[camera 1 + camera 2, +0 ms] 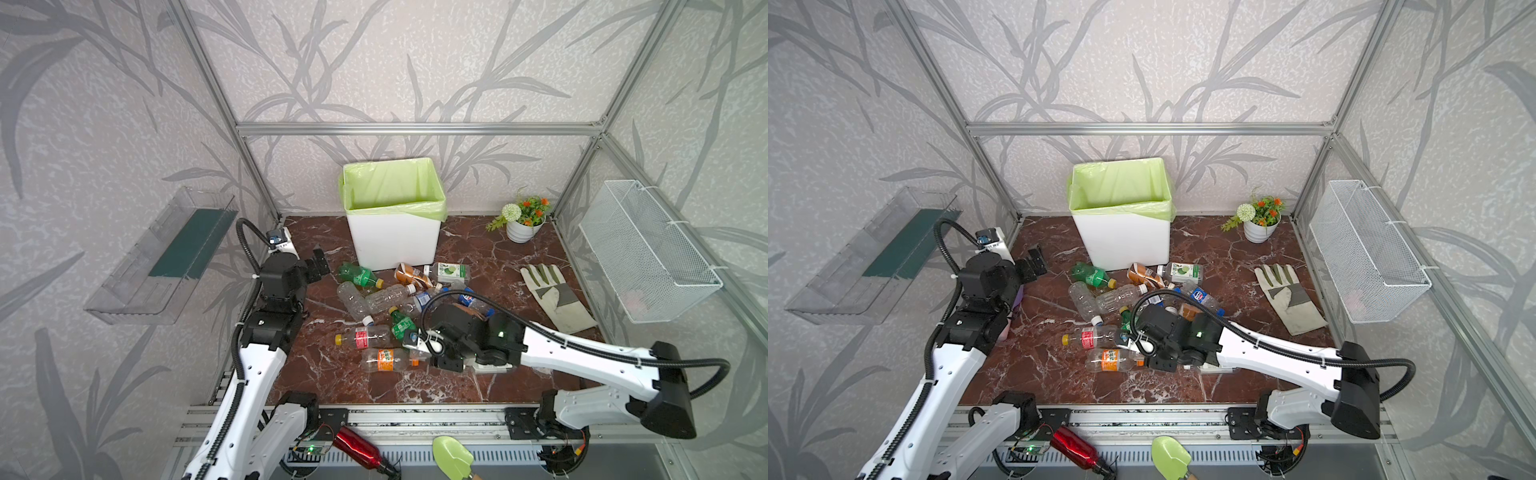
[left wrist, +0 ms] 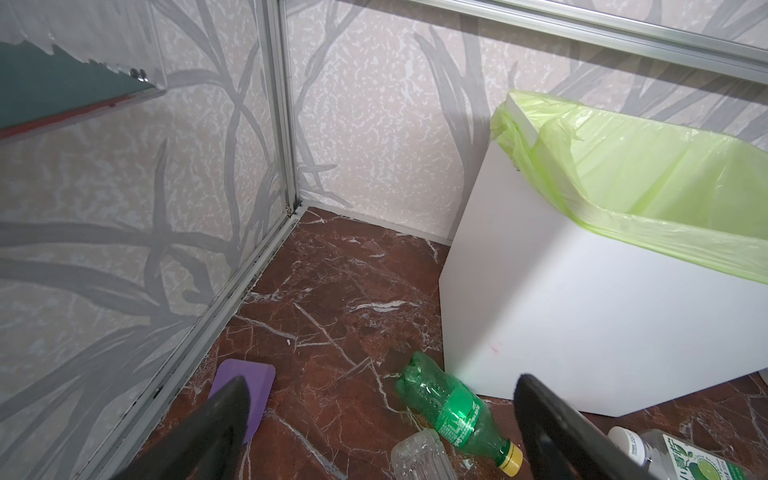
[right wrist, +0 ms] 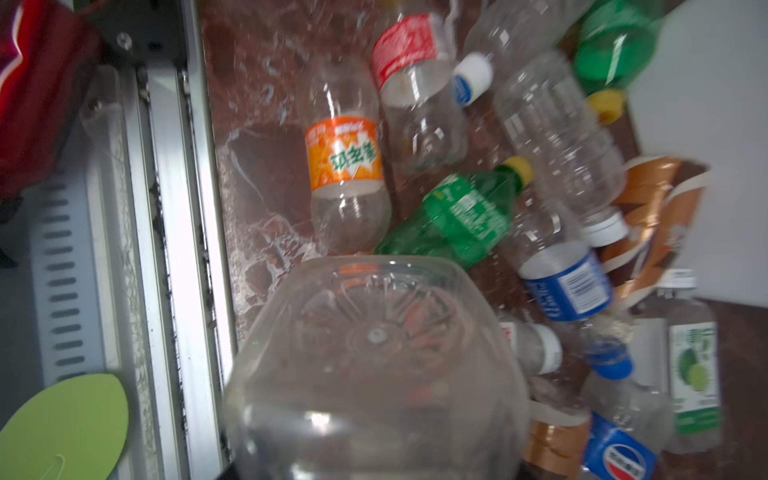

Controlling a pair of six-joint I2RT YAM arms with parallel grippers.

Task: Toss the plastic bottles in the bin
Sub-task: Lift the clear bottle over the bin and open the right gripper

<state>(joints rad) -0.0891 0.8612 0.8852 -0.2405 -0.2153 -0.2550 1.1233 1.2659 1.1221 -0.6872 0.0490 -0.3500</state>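
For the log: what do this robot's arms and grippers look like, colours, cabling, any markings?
Both the left arm and the right arm are white shells with black joint housings and black wrists. A black ribbed cable loops outside each, fastened by white zip ties. A small green light glows on the right wrist. The left gripper has flat black fingers.

We find the right wrist view blurred; the clear plastic bottle [image 3: 374, 353] filling it hides the jaws of the right gripper [image 1: 412, 344]. The bottom edge of both top views cuts off the light green plastic scoop [image 1: 453, 457].
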